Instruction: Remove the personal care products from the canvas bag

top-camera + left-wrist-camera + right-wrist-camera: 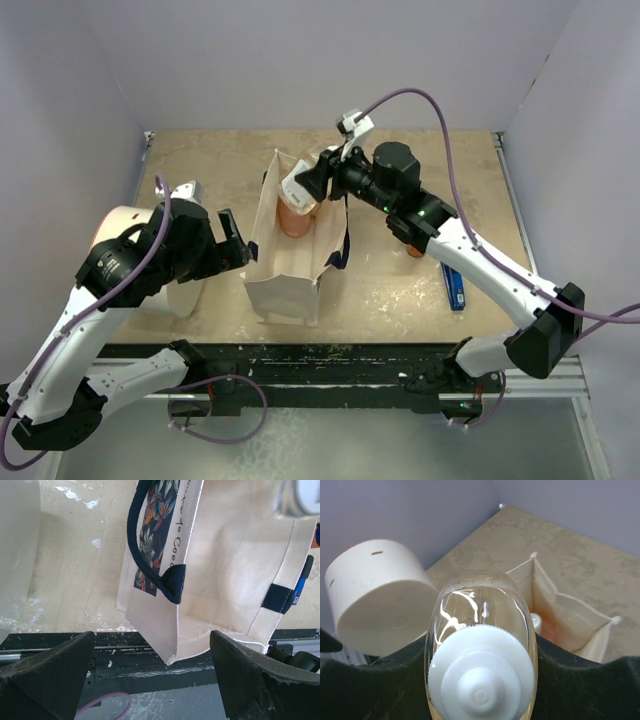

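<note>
Table (390,300) is the biggest thing here, a scuffed tan board filling most of the top view. Next is the fat white cylinder (187,290) at 9 o'clock, half hidden under the left arm and not part of the job as far as I can tell.

Canvas bag (285,290) stands upright dead centre with its mouth up and a black strap handle (150,550) flopped down one side. That's why stuff has to go in straight down rather than sideways.

Left gripper (238,243) sits just beside the bag's 9 o'clock wall, claw spread wide with nothing in it. My guess is it's there to stop the floppy cloth tipping.

Right gripper (310,182) reaches in from 2 o'clock and hangs over the bag's 12 o'clock end. Its claw is pinching the clear yellowish bottle (480,645) around the body, white cap (480,685) facing the wrist camera. The bottle looks half below the rim, so I'd say it's on its way into the bag.

A pinkish thing (538,624) with a white top is down in the bag, so there's something in there already. Smallest is the flat blue-and-black tool (455,287) at 4 o'clock.
</note>
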Robot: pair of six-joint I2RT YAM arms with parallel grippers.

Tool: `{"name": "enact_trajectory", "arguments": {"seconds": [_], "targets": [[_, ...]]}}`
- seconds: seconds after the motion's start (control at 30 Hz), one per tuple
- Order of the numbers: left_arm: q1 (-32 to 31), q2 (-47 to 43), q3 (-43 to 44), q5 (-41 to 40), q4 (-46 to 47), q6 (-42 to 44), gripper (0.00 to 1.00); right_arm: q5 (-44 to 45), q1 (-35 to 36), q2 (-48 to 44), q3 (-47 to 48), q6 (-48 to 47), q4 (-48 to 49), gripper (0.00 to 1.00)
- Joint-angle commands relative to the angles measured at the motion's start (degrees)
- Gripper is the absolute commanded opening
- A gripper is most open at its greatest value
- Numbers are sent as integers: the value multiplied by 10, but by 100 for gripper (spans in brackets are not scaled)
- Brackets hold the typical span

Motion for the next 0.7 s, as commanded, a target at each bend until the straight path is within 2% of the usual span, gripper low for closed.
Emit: {"name": "enact_trajectory", "arguments": {"seconds": [0.0, 0.13, 0.27, 0.47, 0.67], "targets": [[3, 4, 4, 3, 21, -9, 99, 106, -1, -50, 85, -56, 44, 0], [3, 2, -3, 3, 28, -13, 99, 186, -6, -49, 111, -120, 30, 0], [3, 11, 6, 1, 20, -11, 99, 246, -31, -49, 110, -141, 32, 0], [3, 29, 24, -2, 21, 7, 99, 236, -110, -51, 59, -89, 46, 0], [3, 54, 50, -10, 4, 35, 99, 249, -122, -25, 0, -128, 69, 0]]}}
